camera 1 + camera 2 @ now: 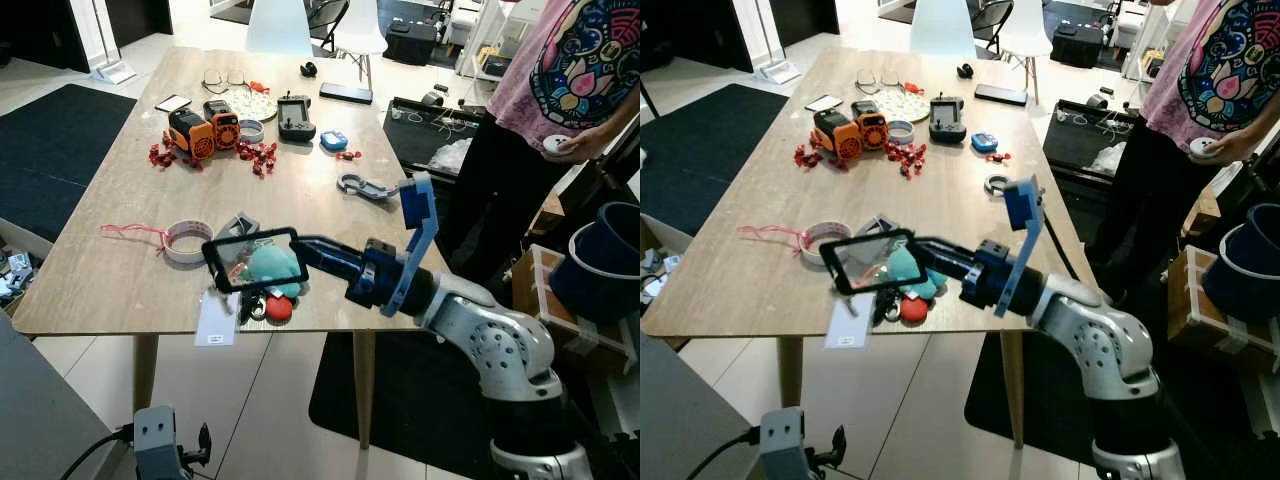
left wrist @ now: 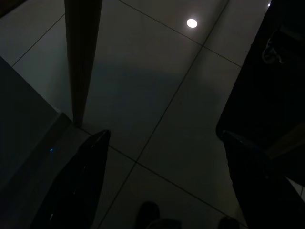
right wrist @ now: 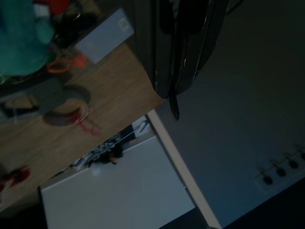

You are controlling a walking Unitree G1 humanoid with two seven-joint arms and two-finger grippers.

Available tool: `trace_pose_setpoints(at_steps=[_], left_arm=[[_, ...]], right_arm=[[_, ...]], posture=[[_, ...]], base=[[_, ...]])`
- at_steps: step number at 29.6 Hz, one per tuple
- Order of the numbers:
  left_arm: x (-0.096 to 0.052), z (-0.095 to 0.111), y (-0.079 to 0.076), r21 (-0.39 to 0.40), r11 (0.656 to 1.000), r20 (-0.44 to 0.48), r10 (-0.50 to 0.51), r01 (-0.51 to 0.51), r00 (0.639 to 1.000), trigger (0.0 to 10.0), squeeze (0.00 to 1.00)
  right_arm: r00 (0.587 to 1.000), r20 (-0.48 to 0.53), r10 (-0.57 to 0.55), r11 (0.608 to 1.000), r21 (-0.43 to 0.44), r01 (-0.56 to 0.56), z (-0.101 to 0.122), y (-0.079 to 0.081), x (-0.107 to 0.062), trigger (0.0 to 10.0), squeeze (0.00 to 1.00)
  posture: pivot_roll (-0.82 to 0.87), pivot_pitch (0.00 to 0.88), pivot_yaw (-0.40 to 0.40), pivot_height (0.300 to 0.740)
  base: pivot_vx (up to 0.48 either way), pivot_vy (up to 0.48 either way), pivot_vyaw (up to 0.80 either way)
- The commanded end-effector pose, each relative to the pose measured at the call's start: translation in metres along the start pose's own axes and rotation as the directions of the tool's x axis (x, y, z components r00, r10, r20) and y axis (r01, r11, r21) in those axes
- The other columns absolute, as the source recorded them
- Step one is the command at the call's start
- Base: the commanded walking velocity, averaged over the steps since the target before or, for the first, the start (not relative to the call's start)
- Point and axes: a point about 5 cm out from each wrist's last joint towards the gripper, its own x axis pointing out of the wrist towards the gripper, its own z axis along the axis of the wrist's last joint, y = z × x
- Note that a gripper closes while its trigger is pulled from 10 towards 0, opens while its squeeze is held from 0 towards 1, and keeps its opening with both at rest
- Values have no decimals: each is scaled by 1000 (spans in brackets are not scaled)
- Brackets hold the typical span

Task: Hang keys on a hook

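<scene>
A key bunch [image 1: 268, 292] with a teal plush, a red tag and a white card [image 1: 216, 322] lies at the table's front edge. My right gripper [image 1: 298, 246] reaches in from the right just above it. It is shut on a flat, see-through, black-rimmed rectangle [image 1: 250, 259], like a frame, held over the plush. In the right wrist view the fingers [image 3: 178, 52] press together on that thin dark frame. A grey carabiner hook [image 1: 365, 187] lies on the table further back. My left gripper [image 2: 164, 138] hangs open over the floor tiles beside a table leg [image 2: 82, 57].
A tape roll [image 1: 187, 240] with pink string lies left of the keys. Orange tools [image 1: 200, 130], a black controller [image 1: 296, 115] and small red bits sit mid-table. A person [image 1: 570, 80] stands at the right, near a blue bucket [image 1: 605, 260] and boxes.
</scene>
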Motion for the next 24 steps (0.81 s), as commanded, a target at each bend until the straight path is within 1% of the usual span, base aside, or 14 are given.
trace_pose_setpoints(at_steps=[1,3,4,5,7,10,13,16,17,20,24], left_arm=[[-3,-7,0,-16,1000,-30,6,-6,1000,10000,0],[-3,-7,0,-15,1000,-30,5,-5,1000,10000,0],[-3,-7,-1,-15,1000,-30,3,-4,1000,10000,0],[-3,-7,-1,-15,1000,-30,3,-4,1000,10000,0],[-3,-7,-2,-15,1000,-30,0,0,1000,10000,0],[-3,-7,-2,-15,1000,-31,-3,2,1000,10000,0],[-3,-7,-2,-15,1000,-31,-3,3,1000,10000,0],[-3,-7,-3,-13,1000,-32,-5,5,999,10000,0],[-3,-7,-3,-13,1000,-32,-5,5,999,10000,0],[-3,-8,-3,-13,1000,-33,-6,6,999,10000,0],[-4,-8,-2,-13,1000,-33,-5,5,999,10000,0]], right_arm=[[1000,-14,2,1000,13,-2,-2,1,-5,0,0],[999,-30,-16,1000,23,17,-6,-2,-8,0,0],[998,-43,-43,998,32,44,-10,-6,-11,0,0],[998,-43,-43,998,32,44,-10,-6,-11,0,0],[993,-57,-101,992,72,105,-20,-16,-19,0,0],[986,-70,-149,980,126,157,-30,-23,-28,0,0],[983,-71,-167,972,156,176,-35,-25,-32,0,0],[975,-82,-208,954,201,220,-46,-31,-40,0,0],[975,-82,-208,954,201,220,-46,-31,-40,0,0],[966,-86,-245,936,237,259,-56,-37,-48,0,0],[961,-72,-267,926,256,277,-60,-40,-53,0,0]], posture=[[47,88,-75,740],[46,88,-75,740],[45,90,-74,740],[45,90,-74,740],[43,90,-72,740],[45,91,-73,740],[44,90,-72,740],[43,90,-70,740],[43,90,-70,740],[45,89,-72,740],[45,89,-72,740]], base=[[0,0,0],[0,0,0],[0,0,0],[0,0,0],[0,0,0],[0,0,0],[0,0,0],[0,0,0],[0,0,0],[0,0,0],[0,0,0]])
